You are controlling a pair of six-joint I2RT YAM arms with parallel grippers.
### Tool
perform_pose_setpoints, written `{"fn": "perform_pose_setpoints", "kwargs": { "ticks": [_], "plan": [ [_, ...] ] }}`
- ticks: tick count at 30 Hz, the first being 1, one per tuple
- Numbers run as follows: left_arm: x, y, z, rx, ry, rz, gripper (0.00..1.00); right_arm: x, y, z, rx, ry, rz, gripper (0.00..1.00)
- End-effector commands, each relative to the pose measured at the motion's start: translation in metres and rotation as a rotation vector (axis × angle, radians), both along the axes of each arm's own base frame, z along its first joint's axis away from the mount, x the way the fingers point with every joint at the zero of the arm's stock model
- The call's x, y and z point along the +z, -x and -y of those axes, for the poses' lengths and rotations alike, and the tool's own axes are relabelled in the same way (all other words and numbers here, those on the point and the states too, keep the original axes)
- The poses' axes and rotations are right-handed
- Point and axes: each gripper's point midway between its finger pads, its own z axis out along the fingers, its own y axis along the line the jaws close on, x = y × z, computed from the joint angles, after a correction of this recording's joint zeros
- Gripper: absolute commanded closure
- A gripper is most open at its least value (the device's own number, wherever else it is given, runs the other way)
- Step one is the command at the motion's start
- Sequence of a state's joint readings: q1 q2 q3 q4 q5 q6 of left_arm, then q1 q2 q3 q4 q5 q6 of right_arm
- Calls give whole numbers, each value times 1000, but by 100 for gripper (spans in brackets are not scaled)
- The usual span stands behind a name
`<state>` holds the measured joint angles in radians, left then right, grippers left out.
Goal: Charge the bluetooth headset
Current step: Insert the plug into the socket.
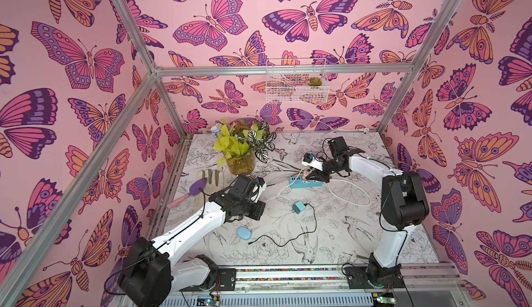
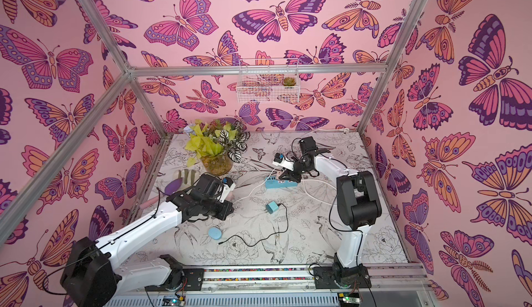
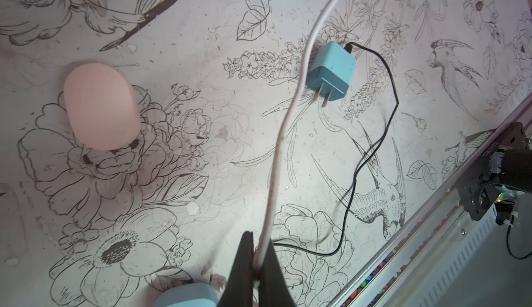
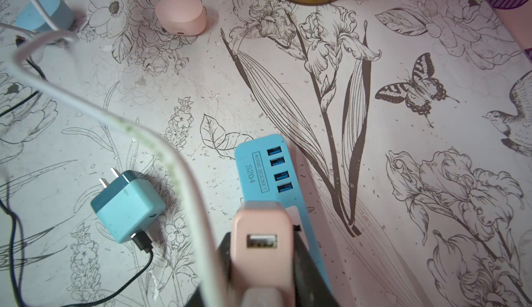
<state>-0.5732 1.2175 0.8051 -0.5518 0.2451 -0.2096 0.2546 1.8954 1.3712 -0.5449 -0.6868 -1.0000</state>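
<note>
While the right gripper (image 4: 262, 248) is clamping the pink USB wall adapter (image 4: 260, 225) by its sides, jaws partly closed around it, just above the near end of the blue power strip (image 4: 253, 173), the left gripper (image 3: 256, 262) is pinching the white charging cable (image 3: 280, 135) between fully closed jaws. The step in hand appears to be plugging the adapter into the strip. The next move is probably calling for a straight push with the prongs lined up, then for carrying the cable's plug to the headset. The pink earbud case (image 4: 181, 16) is lying well ahead of the right gripper, past the strip, and off to one side of the left gripper, apart from it. A light-blue earbud case (image 3: 187, 294) is sitting just beside the left fingertips, so which case is meant is uncertain. The adapter's body is hiding its prongs, so I cannot tell whether they are seated. The cable's plug end is running out of frame behind the left jaws, and in both top views the left gripper is visible at the end of its own arm.
</note>
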Motion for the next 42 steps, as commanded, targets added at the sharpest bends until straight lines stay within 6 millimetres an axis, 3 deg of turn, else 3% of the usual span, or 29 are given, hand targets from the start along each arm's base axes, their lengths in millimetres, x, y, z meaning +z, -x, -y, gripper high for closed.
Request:
{"fn": "perform_pose_setpoints", "kwargs": {
  "ticks": [1, 13, 21, 32, 42],
  "plan": [
    [0, 5, -9, -2, -32, -18, 100, 3, -1, 1, 43, 2, 3, 95],
    [-1, 4, 7, -37, 37, -45, 100, -13, -9, 13, 52, 95, 10, 95],
    [-1, 3, 7, -37, 41, -33, 100, -27, -8, 14, 64, 107, -15, 95],
    [2, 2, 6, -33, 47, -17, 100, -44, 8, 2, 149, 135, -35, 95],
    [7, 2, 6, -29, 67, 5, 100, -52, 9, 15, 140, 212, -25, 97]
  ]
}}
